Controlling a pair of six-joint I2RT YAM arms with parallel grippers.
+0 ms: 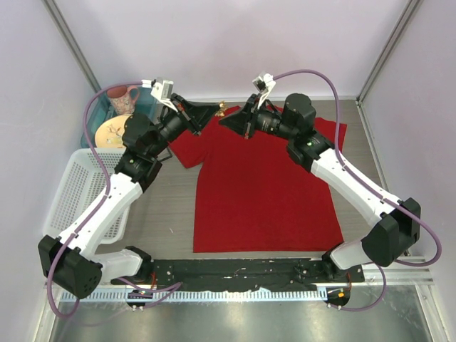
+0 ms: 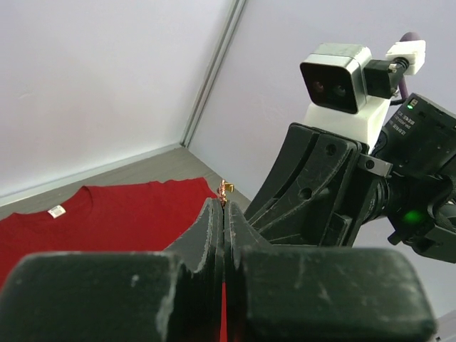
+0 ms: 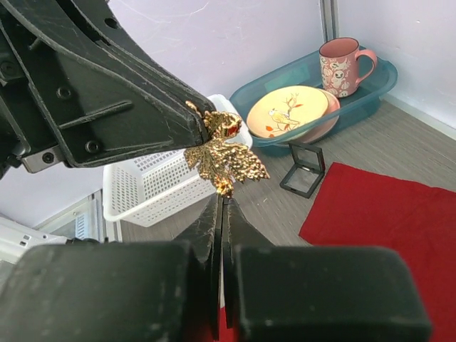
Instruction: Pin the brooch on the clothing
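Brooch: small gold maple-leaf metal brooch [image 3: 222, 160], held aloft near the neck edge of the plain red fabric T-shirt [image 1: 263, 192].
Left gripper [image 2: 223, 208]: pinching the leaf's top.
Right gripper [image 3: 222, 203]: fingers pressed together at the leaf's lower tip (actual grip unclear).
Advice: steady the leaf and work the pin open gently.

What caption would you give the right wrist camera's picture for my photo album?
Left claw pinches a golden leaf brooch near the red T-shirt, right claw closed at its lower tip.

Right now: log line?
left pincer: shut on gold maple-leaf brooch | right pincer: shut at brooch's lower tip | red T-shirt: flat, unpinned
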